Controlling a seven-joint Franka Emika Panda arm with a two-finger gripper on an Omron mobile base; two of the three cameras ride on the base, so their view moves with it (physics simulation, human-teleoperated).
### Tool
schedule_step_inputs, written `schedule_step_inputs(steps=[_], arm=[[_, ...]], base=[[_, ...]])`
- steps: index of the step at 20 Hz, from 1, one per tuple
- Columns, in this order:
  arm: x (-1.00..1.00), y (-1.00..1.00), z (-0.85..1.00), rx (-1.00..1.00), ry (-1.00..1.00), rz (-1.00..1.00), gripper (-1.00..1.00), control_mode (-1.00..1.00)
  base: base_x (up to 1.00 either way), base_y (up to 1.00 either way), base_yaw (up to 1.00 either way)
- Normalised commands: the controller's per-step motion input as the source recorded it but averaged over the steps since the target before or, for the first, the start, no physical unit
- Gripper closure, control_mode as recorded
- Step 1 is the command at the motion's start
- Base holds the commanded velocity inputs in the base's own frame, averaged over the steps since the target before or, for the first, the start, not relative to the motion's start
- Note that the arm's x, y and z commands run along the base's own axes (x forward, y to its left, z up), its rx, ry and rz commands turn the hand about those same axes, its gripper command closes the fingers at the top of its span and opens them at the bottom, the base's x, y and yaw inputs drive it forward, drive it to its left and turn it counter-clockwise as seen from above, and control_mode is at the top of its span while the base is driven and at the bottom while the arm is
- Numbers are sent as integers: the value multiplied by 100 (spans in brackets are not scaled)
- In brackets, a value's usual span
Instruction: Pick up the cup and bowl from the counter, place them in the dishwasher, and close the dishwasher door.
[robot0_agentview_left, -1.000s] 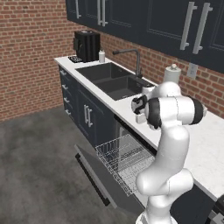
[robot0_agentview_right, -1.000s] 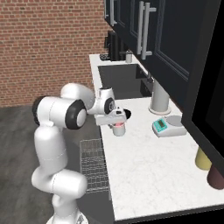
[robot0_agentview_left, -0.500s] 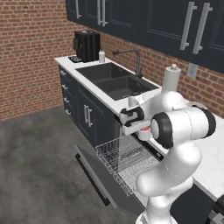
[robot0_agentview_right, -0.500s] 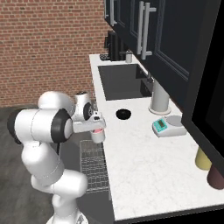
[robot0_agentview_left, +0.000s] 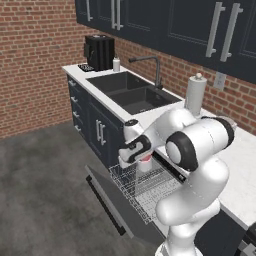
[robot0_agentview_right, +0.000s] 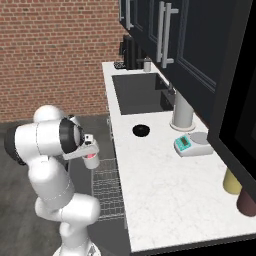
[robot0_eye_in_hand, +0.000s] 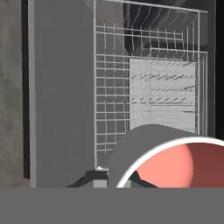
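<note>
gripper (robot0_agentview_left: 141, 156): clamped on the cup (robot0_agentview_left: 145, 163), above the near rack
cup: pinkish inside, nothing in it
rack (robot0_agentview_left: 145, 189): pulled out over the lowered dishwasher door (robot0_agentview_left: 112, 200)
bowl (robot0_agentview_right: 141, 131): on the counter (robot0_agentview_right: 165, 190), near the sink (robot0_agentview_right: 137, 93)

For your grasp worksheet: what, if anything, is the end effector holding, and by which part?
The end effector holds the cup by its side wall near the rim, above the dishwasher rack.
</note>
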Motion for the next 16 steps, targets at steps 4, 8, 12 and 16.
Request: schedule_step_inputs(steps=[4, 8, 12, 16], arm=[[68, 65, -49, -11, 0, 0, 100, -100], [72, 28, -46, -12, 0, 0, 100, -100], [77, 1, -49, -13, -1, 0, 100, -100], [78, 0, -53, -11, 0, 0, 100, -100]], base=[[0, 0, 0], [0, 0, 0], [0, 0, 0], [0, 0, 0]])
